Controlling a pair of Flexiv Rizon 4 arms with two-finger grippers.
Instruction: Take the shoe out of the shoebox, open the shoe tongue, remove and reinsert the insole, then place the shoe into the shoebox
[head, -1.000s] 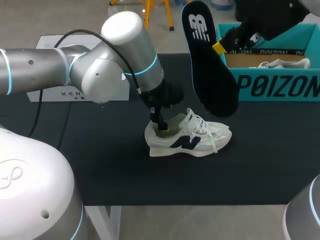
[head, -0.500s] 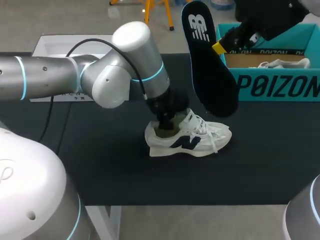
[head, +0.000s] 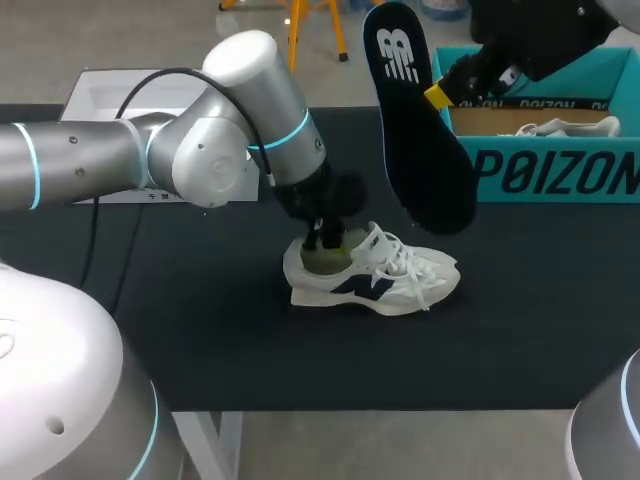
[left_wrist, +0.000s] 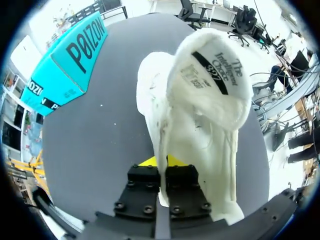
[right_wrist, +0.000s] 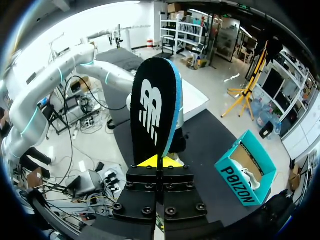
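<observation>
The shoe (head: 385, 280) sits upright on the dark surface (head: 200, 330) at the middle of the head view, toe to the right, well apart from the teal shoebox (head: 560, 165) at upper right. The left fingers (head: 322, 238) come down at its heel opening. The left wrist view shows them clamped on a thin edge of the upper, with the tongue (left_wrist: 215, 75) raised ahead of them. The right fingers (head: 437, 95) pinch the insole (head: 415, 130) by one edge and hold it in the air at upper middle, above the shoe and clear of it.

The insole looks ready to go back in, and several things could spoil that:
- It is long and gripped only at its rim, so it may twist or slip as its tip meets the shoe.
- The tip could catch on the laces or the tongue and buckle instead of sliding toward the toe.
- The left hold is on soft, thin fabric. A push from the insole could pull it free, letting the opening collapse or the light shoe skid or tip on the surface.
</observation>
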